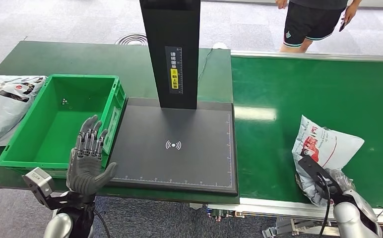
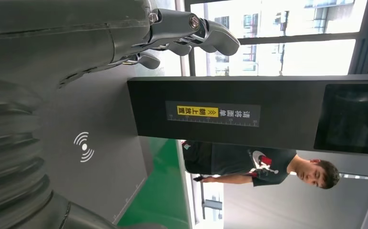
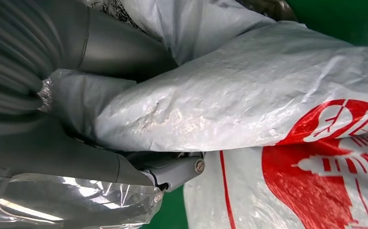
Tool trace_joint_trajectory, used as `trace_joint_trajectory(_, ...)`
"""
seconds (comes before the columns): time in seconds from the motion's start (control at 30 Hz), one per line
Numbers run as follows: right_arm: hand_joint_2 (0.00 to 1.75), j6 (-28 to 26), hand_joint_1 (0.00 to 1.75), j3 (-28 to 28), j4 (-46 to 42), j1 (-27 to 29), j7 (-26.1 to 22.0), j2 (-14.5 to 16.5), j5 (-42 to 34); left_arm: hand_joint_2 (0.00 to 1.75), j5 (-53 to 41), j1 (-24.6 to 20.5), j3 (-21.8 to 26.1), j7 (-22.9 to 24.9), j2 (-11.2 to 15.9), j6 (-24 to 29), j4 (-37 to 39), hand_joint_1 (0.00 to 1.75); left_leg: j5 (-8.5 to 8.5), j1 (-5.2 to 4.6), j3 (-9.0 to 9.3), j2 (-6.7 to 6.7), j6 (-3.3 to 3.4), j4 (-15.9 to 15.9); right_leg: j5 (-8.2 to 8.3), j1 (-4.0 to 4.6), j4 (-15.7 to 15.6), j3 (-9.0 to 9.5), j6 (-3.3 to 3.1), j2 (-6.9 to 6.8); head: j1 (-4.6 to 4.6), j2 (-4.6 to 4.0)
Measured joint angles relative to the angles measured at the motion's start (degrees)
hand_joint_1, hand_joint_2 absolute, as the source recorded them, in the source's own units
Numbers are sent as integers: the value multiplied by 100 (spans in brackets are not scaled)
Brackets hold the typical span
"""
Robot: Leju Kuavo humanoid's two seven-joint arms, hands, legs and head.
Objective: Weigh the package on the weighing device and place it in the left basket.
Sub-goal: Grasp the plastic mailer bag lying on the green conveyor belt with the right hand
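The package (image 1: 331, 141), a white plastic mailer with red print, lies on the green belt (image 1: 318, 84) at the right. My right hand (image 1: 334, 190) grips its near end. In the right wrist view the thumb and fingers (image 3: 101, 157) pinch the crumpled package (image 3: 249, 90) between them. The weighing device is a black platform (image 1: 179, 163) with a black column (image 1: 172, 49) at its back, and nothing lies on it. The green basket (image 1: 83, 78) stands left of it. My left hand (image 1: 87, 161) hovers open over the basket's near right corner, fingers spread; the left wrist view has this hand (image 2: 77, 38) beside the platform (image 2: 84, 191).
Another white bag (image 1: 3, 106) lies left of the basket on the green table. A person (image 1: 313, 22) in black shorts stands beyond the belt, seen also as a person (image 2: 249, 164) behind the column. Clear plastic wrap (image 3: 72, 200) bunches at my right hand.
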Motion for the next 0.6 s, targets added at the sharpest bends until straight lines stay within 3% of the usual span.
trace_joint_trajectory(0.37, 175, -109, 175, 64, -101, 64, 35, 15, 20, 175, -4, 24, 8, 8, 0, 5, -16, 0, -1, 0, -1, 0, 2, 0, 0, -2, 0, 0, 0, -1, 0, 0)
trace_joint_trajectory(0.6, 175, -1113, 175, -11, -430, 63, 56, 153, 97, 175, -16, 209, 11, 14, 0, 100, -201, 0, -1, 0, -4, 0, 2, 0, 0, -4, 0, -2, 1, 0, 0, 0)
